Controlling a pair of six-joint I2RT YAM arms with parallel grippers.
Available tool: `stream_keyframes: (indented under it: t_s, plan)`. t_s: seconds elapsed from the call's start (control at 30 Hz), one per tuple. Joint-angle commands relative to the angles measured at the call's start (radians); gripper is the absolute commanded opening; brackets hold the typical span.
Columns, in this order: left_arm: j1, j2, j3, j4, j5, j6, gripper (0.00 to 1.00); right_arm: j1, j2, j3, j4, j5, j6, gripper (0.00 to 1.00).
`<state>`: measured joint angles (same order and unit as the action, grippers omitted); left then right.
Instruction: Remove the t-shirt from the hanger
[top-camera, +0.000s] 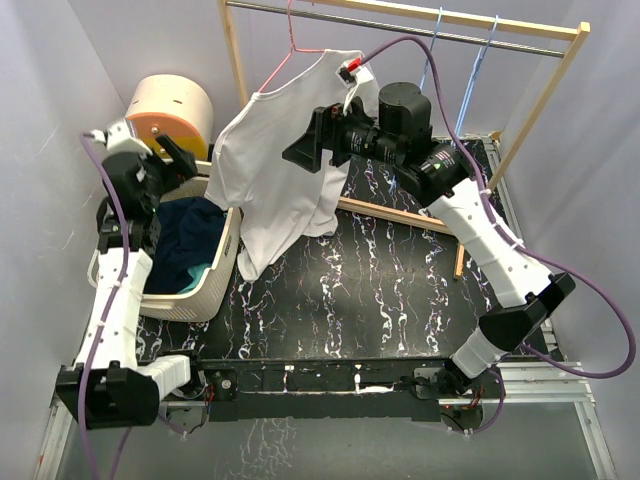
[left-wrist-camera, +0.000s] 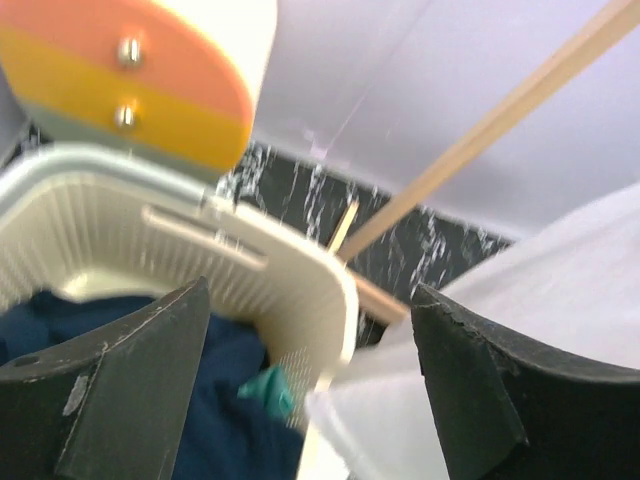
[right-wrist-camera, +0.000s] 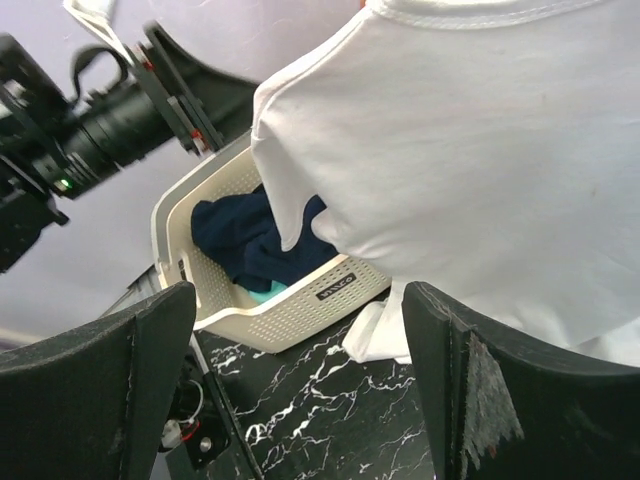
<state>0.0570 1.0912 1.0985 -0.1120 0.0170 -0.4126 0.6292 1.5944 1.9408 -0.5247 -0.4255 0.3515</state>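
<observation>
A white t-shirt (top-camera: 275, 165) hangs on a pink wire hanger (top-camera: 278, 70) from the rail; its hem reaches down to the table beside the basket. In the top view my right gripper (top-camera: 308, 148) sits against the shirt's chest, below the collar. It is open, and in the right wrist view the t-shirt (right-wrist-camera: 480, 150) fills the space above the right gripper (right-wrist-camera: 300, 390). My left gripper (top-camera: 183, 160) hovers over the basket, left of the sleeve. It is open too, and the left wrist view shows blurred t-shirt (left-wrist-camera: 470, 350) cloth beyond the left gripper (left-wrist-camera: 310, 390).
A cream laundry basket (top-camera: 228, 262) holding dark blue clothes stands at the left, under the left arm. A round cream and orange object (top-camera: 170, 110) sits behind it. Blue hangers (top-camera: 482, 60) hang on the wooden rack's rail (top-camera: 430, 30). The rack's base bar (top-camera: 390, 212) lies across the table.
</observation>
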Motion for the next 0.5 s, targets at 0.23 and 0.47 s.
stream_keyframes:
  t_s: [0.23, 0.47]
  plan:
    - [-0.009, 0.149, 0.126, 0.251, 0.394, -0.133, 0.63, 0.004, -0.099, -0.06, 0.065, 0.176, 0.001, 0.87]
    - [-0.209, 0.138, 0.043, 0.376, 0.459, -0.121, 0.61, 0.004, -0.091, -0.045, 0.064, 0.314, 0.016, 0.9]
